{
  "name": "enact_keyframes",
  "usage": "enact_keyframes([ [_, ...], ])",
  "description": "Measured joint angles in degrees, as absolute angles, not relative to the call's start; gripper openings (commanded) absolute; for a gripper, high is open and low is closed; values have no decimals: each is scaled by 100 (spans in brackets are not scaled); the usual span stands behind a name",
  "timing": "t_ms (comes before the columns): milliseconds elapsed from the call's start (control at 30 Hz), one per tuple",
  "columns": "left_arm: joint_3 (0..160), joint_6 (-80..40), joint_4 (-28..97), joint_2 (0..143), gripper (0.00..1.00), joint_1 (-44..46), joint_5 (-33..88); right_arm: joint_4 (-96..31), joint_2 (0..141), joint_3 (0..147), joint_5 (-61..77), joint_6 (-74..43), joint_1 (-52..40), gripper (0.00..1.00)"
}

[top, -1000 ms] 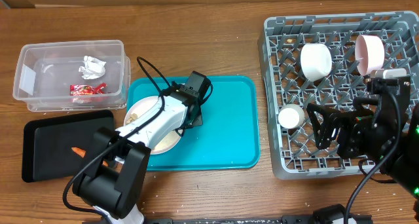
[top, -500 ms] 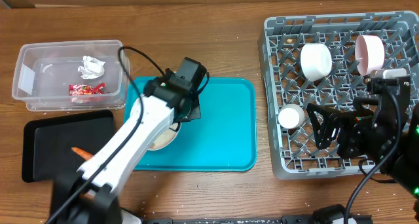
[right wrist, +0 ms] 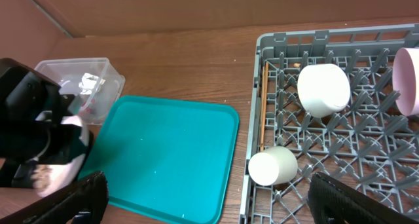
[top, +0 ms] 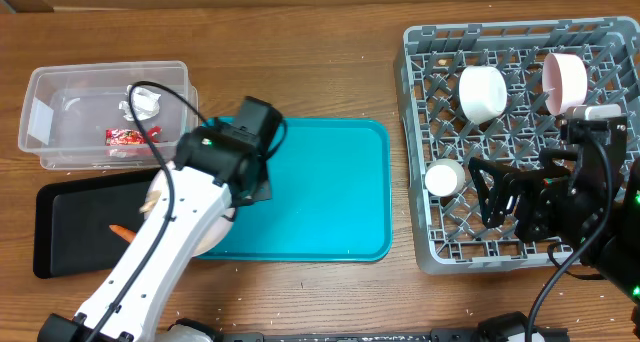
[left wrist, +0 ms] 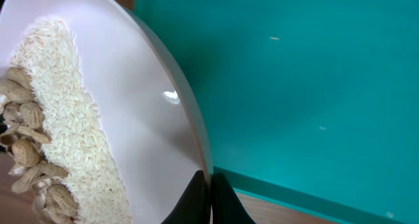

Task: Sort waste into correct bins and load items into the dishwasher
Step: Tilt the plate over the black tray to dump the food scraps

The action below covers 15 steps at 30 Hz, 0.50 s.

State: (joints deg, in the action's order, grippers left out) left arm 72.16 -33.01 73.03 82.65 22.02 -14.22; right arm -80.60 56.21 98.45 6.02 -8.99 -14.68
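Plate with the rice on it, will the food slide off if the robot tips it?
Probably. The plate looks glossy, so the loose rice and nuts would likely slide. The left gripper pinches only its rim, so it may wobble.

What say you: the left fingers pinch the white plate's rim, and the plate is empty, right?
Not empty: the left wrist view shows rice and whole peanuts on the plate. The left fingers do pinch its rim.

Teal tray [top: 330,192] lies flat, mid-table. Wood table [top: 320,72] all around it, w/ brown cardboard [right wrist: 196,8] behind the tray's far edge.
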Motion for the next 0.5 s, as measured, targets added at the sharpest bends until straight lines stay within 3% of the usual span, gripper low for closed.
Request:
enact_keyframes([
  [233, 7216, -2845, 7085, 8265, 4, 1090, -1529, -8060, 5621, 9845, 602, -899, -1468, 100],
  [500, 7216, -1369, 6567, 8064, 4, -1153, 644, -8062, 5621, 9845, 600, -897, -1468, 100],
])
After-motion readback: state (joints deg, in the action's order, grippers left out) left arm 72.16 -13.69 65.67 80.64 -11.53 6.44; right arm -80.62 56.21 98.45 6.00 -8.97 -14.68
